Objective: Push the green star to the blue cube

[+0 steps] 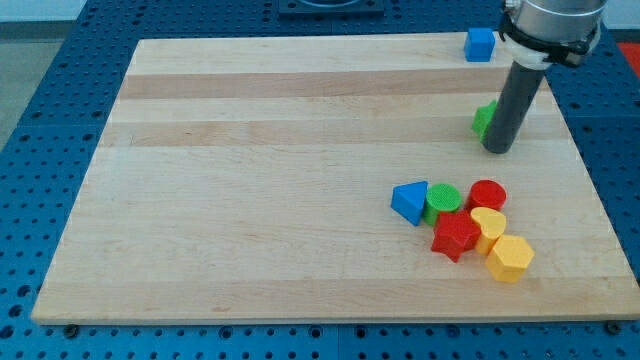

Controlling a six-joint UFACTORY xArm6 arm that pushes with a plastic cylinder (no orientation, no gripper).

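Note:
The green star (483, 118) lies near the view's right edge of the wooden board, partly hidden behind my rod. My tip (497, 148) rests on the board just right of and slightly below the star, touching or nearly touching it. The blue cube (480, 45) sits at the view's top right, near the board's far edge, straight above the star with a gap of bare wood between them.
A cluster lies toward the view's bottom right: a blue triangular block (409, 202), a green round block (443, 199), a red round block (487, 195), a red star (455, 236), a yellow block (489, 225) and a yellow hexagonal block (510, 258). The board's right edge (590, 170) is close.

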